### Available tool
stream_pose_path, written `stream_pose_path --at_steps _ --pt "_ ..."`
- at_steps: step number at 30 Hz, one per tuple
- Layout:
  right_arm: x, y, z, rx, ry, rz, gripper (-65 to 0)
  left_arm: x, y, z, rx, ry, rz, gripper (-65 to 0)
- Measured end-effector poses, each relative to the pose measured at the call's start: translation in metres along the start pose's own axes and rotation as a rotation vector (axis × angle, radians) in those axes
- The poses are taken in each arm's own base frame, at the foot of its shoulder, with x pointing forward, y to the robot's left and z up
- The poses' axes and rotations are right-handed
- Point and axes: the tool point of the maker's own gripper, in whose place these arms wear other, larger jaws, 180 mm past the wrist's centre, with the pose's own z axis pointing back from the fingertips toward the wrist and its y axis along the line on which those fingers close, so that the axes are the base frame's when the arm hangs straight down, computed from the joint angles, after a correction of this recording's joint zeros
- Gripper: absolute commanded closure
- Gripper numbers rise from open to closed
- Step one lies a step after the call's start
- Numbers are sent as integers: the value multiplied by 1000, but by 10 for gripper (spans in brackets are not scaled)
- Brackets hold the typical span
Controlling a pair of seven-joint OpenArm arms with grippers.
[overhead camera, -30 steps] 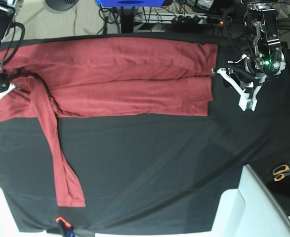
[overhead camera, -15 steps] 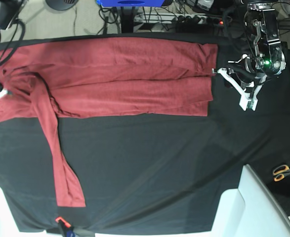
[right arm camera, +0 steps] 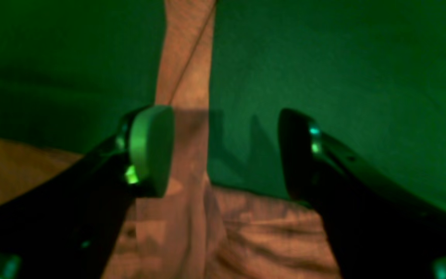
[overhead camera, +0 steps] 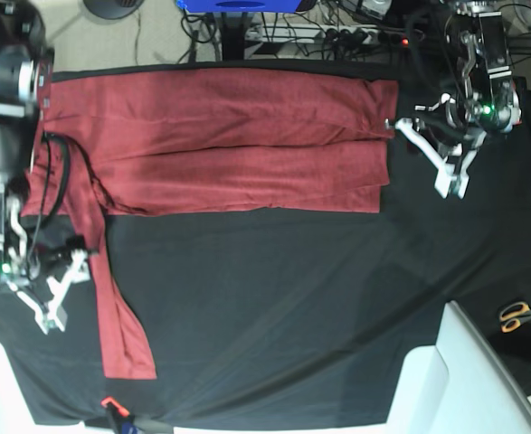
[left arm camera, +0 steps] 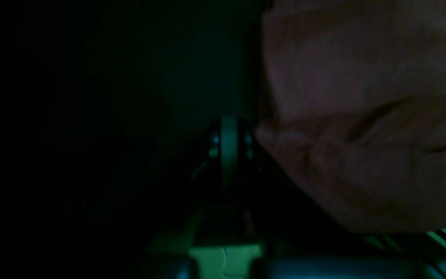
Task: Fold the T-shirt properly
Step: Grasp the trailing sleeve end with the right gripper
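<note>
T-shirt [overhead camera: 220, 145], brick red, lies folded lengthwise across the far half of the black table cloth [overhead camera: 292, 307], one long sleeve trailing toward the near edge. Just left of that sleeve, the right gripper [overhead camera: 55, 287] hovers with jaws wide apart, holding nothing. Beside the shirt's right edge, the left gripper [overhead camera: 450, 161] is closed and empty.
</note>
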Motion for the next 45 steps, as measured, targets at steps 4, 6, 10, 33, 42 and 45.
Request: stream_pose_path --at_steps 4,6,10,33,42,45 --pt "8 -4 -11 20 -2 -35 -464 -2 0 0 -1 6 1 0" --pt "12 -1 -16 37 1 -53 -462 1 1 0 0 0 0 0" --pt "24 17 -25 88 -29 -81 -461 2 0 0 -1 -3 1 0" --pt "13 32 -46 103 -27 -163 -42 3 1 0 0 -6 0 0" --pt "9 32 -46 105 -9 -164 -6 4 1 0 0 -7 0 0" --pt "7 32 -44 103 20 -159 -6 4 1 0 0 -7 0 0"
